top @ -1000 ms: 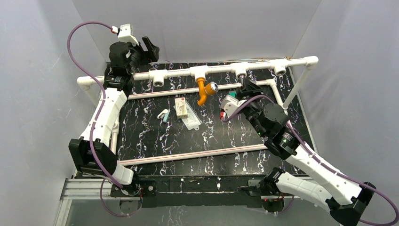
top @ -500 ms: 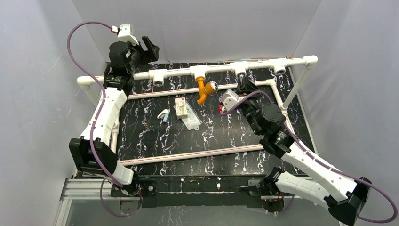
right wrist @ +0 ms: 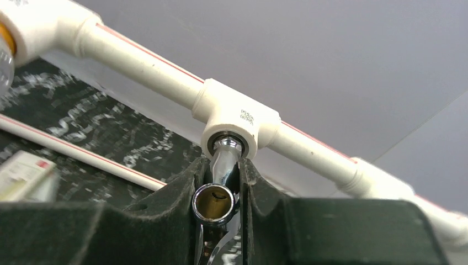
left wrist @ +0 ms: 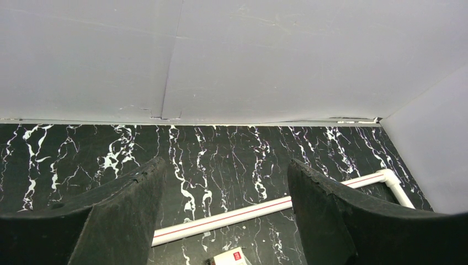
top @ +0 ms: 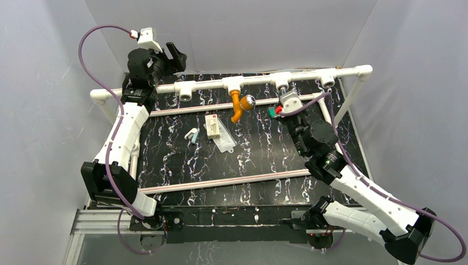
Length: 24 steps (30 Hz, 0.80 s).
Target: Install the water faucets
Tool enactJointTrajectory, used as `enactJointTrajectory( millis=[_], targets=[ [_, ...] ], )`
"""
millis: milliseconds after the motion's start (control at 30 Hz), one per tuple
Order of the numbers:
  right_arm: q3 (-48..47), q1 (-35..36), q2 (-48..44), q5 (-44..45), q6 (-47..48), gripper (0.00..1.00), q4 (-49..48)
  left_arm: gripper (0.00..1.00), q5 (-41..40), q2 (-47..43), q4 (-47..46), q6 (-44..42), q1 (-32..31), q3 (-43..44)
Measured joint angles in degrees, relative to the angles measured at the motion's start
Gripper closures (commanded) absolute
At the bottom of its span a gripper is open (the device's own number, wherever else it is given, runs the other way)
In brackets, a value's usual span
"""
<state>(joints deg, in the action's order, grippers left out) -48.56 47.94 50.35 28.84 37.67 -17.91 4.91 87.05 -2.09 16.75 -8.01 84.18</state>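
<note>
The right arm has hardly shifted, and its right hand [right wrist: 221, 171] still sits at a tee socket [right wrist: 237, 124] on the white pipe [top: 204, 84] along the far edge. The left arm has not moved; its left hand [left wrist: 225, 165] hangs over the far left corner with its fingers spread wide around nothing.

The orange faucet [top: 238, 106] already hangs from the next tee to the left, its shiny knob turned toward the right arm. On the tabletop, well apart from both hands, lie a small red-labelled box [top: 212, 126], a clear bag [top: 225, 141] and a little white and green piece [top: 191, 134].

The right hand is pinching the chrome faucet [right wrist: 216, 201] between its dark pads. The faucet is bright and mirror-like, with a round open end showing brassy inside. Its far end meets the mouth of the tee socket; how deep it sits I cannot tell.
</note>
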Motion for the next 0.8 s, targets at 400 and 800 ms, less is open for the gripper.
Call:
enactJointTrajectory(
  millis=[400, 800],
  targets=[
    [-1.92, -0.85, -0.13, 7.91, -44.63, 0.99, 1.62, 0.22, 0.17, 0.02, -0.04, 0.0, 0.11, 0.04],
    [2.43, -1.4, -2.05, 14.6, -94.9, 0.99, 0.72, 0.22, 0.31, -0.09, 0.59, 0.02, 0.2, 0.04]
  ],
)
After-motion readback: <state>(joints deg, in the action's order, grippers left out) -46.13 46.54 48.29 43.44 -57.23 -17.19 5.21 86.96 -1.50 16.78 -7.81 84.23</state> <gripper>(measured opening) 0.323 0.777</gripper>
